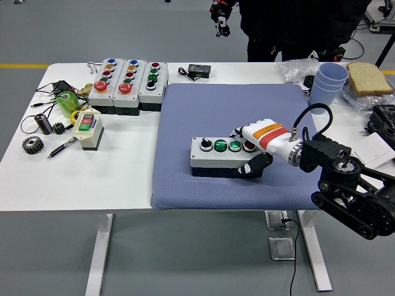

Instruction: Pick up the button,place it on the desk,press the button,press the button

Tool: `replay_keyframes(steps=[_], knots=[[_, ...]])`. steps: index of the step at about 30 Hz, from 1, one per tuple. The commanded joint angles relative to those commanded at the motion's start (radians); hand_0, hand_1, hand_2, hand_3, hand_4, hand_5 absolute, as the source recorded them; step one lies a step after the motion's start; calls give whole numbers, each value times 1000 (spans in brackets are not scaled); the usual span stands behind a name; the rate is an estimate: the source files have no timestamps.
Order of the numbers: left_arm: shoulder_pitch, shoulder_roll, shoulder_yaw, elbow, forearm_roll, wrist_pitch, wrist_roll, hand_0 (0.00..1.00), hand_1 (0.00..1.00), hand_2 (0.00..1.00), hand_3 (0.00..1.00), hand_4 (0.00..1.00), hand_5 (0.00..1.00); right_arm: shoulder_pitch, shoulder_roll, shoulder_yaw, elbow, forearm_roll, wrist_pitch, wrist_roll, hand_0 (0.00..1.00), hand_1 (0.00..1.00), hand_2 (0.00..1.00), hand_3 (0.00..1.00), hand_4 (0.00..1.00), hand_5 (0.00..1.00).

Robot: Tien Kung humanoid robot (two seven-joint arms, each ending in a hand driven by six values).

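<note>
1. Your right hand point(256, 150) comes in from the right edge and grips the button box point(223, 156) by its right end, white fingers point(247, 133) draped over the top and a dark thumb point(254, 166) against the front face.
2. That end-on grip leaves most of the row of buttons uncovered, which should help with the presses to come.
3. The box rests on the blue mat point(185, 117), toward its near edge.
4. The box is a long grey housing with a dark base, carrying a black knob, two green buttons and a red one nearest your fingers.
5. Your left hand is out of view.
6. Three similar boxes point(126, 83) stand at the table's point(123, 179) far left, side by side.
</note>
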Motion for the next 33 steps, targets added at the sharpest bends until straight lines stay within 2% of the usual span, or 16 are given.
replay_keyframes(steps=[4, 5, 10, 11, 13, 16, 17, 20, 22, 23, 26, 28, 29, 33], knots=[[0, 0, 1, 0, -2, 0, -1, 627, 662, 678, 600, 341, 641, -5, -5, 10, 14, 12, 11, -7, 875, 672, 789, 849, 998, 511], [0, 0, 1, 0, -3, 0, -1, 627, 660, 678, 599, 341, 641, -6, -8, 12, 18, 12, 15, -8, 890, 685, 817, 927, 998, 459], [-5, 0, 5, 0, -14, 1, -4, 627, 660, 678, 599, 341, 641, -15, -23, 33, 48, 26, 41, -13, 890, 685, 817, 927, 998, 459], [-6, 0, 5, 0, -15, 1, -5, 626, 660, 679, 599, 340, 642, -17, -25, 37, 53, 30, 48, -15, 910, 738, 880, 990, 998, 443], [-7, 0, 4, 0, -16, 1, -4, 626, 660, 679, 599, 340, 642, -19, -31, 41, 62, 41, 60, -20, 910, 738, 880, 990, 998, 443], [-7, 0, 4, 0, -15, 2, -5, 626, 660, 679, 599, 340, 642, -41, -57, 71, 111, 68, 33, -20, 910, 738, 880, 990, 998, 443], [-7, 0, 5, 0, -16, 2, -5, 625, 660, 679, 599, 341, 643, -43, -59, 74, 116, 71, 30, -20, 930, 776, 874, 991, 998, 448], [-4, 1, 3, 0, -22, 2, -8, 625, 660, 679, 599, 341, 643, -90, -82, 146, 193, 94, -23, -23, 930, 776, 874, 991, 998, 448], [-4, 1, -4, 0, -11, 1, -6, 625, 660, 679, 599, 341, 643, -126, -93, 212, 272, 102, -64, -52, 930, 776, 874, 991, 998, 448], [-5, 1, -5, 0, -7, 1, -6, 625, 660, 678, 599, 340, 641, -139, -99, 232, 306, 91, -79, -69, 788, 551, 681, 877, 998, 439], [-6, 0, -6, 0, -3, 1, -5, 625, 660, 678, 599, 340, 641, -164, -121, 254, 381, 48, -103, -120, 788, 551, 681, 877, 998, 439], [-5, 0, -5, 0, -5, 1, -6, 625, 660, 678, 599, 340, 641, -178, -139, 259, 421, 40, -76, -137, 788, 551, 681, 877, 998, 439], [-5, 0, -4, 0, -7, 1, -6, 624, 659, 678, 598, 340, 641, -187, -153, 253, 441, 35, -72, -152, 165, 2, 234, 699, 998, 435], [-3, -1, 6, 0, -18, 1, -8, 624, 659, 678, 598, 340, 641, -204, -181, 226, 480, 15, -25, -195, 165, 2, 234, 699, 998, 435]])
